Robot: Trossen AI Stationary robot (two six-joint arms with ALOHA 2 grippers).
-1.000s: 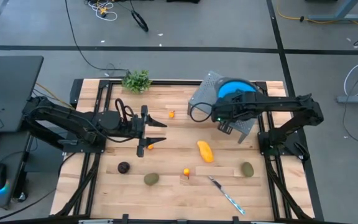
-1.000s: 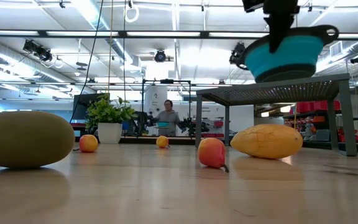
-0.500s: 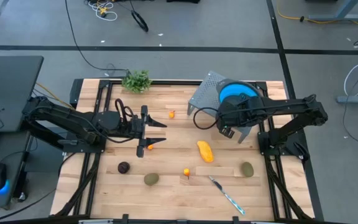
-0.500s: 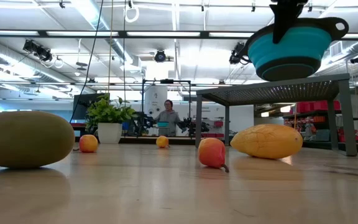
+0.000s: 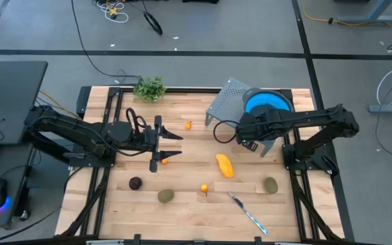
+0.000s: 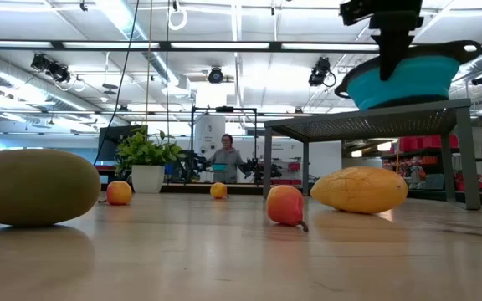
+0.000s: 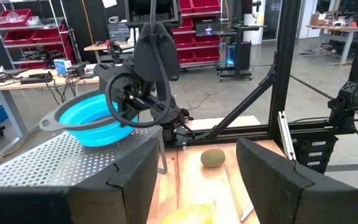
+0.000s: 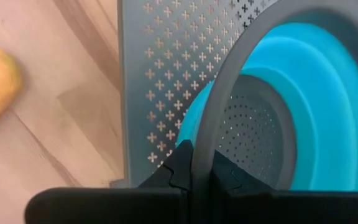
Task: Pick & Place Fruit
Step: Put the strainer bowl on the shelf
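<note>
A blue colander point(image 5: 269, 103) with a grey rim sits over the grey perforated stand point(image 5: 226, 99) at the table's far right. My right gripper point(image 5: 253, 135) is shut on its rim. The fruit lies on the wooden table: a yellow piece point(image 5: 224, 165), two olive ovals point(image 5: 166, 195) point(image 5: 270, 184), a dark purple ball point(image 5: 135, 182) and small orange ones point(image 5: 188, 124) point(image 5: 203, 188). My left gripper point(image 5: 180, 146) hovers open and level at mid-left, above another small orange one point(image 5: 163, 161). My right gripper pinches the colander's grey rim point(image 8: 201, 149) between its two fingers, one inside the bowl and one outside. The fingers slant down onto the rim's near side. The colander stays upright, its base point(image 6: 396, 100) down at the stand's top; whether it rests there I cannot tell.
A leafy plant in a white pot stands at the far edge. A knife with a blue handle point(image 5: 249, 212) lies near the front. Black frame rails run along both table sides. The wood between the yellow piece and the left gripper is bare.
My right gripper has carried the colander toward the table's right edge and down. The colander, which hung above the stand, now sits lower, at the stand's top. The left arm has kept still.
</note>
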